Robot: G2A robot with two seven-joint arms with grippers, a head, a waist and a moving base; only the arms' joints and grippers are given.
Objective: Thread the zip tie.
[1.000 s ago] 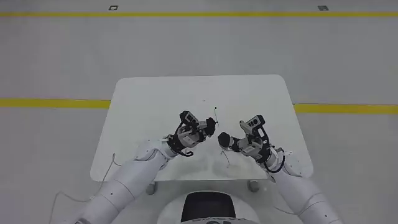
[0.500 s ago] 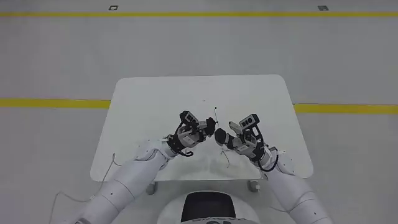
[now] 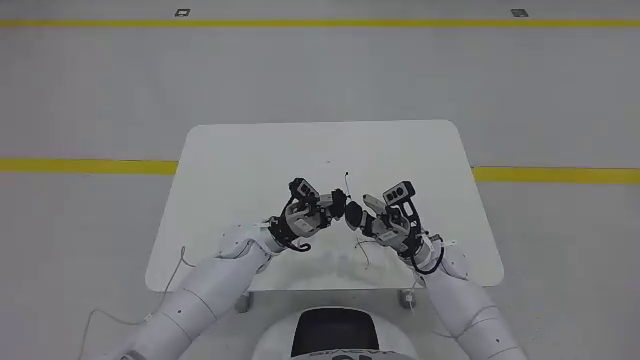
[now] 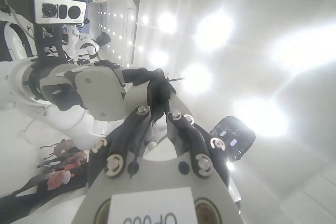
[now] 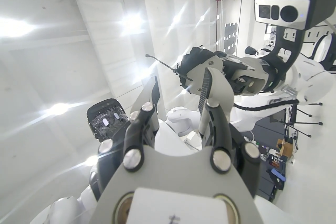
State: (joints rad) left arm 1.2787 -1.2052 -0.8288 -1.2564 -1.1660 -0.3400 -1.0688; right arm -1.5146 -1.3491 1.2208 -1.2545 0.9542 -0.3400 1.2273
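**Obs:** Top view: where is the tie, and who has it?

**Op:** I have both arms raised over the near middle of the table (image 3: pixel 250 160), tips almost meeting. The left gripper (image 3: pixel 336 202) carries the zip tie (image 3: pixel 347 182), and a thin black length sticks out toward the far side. The right gripper (image 3: pixel 352 214) sits just right of it.

**Obs:** Left wrist view?

**Op:** My left fingers (image 4: pixel 157 89) are pressed together on the tie, with a short end poking past them. I judge the firm pinch is there to hold it steady as a target.

**Obs:** Right wrist view?

**Op:** My right fingers (image 5: pixel 205 86) are spread with nothing between them, facing the left gripper at close range. The tie's free length ends in a small knob, probably the head. I read this as lining up to take an end. Threading is not yet done.
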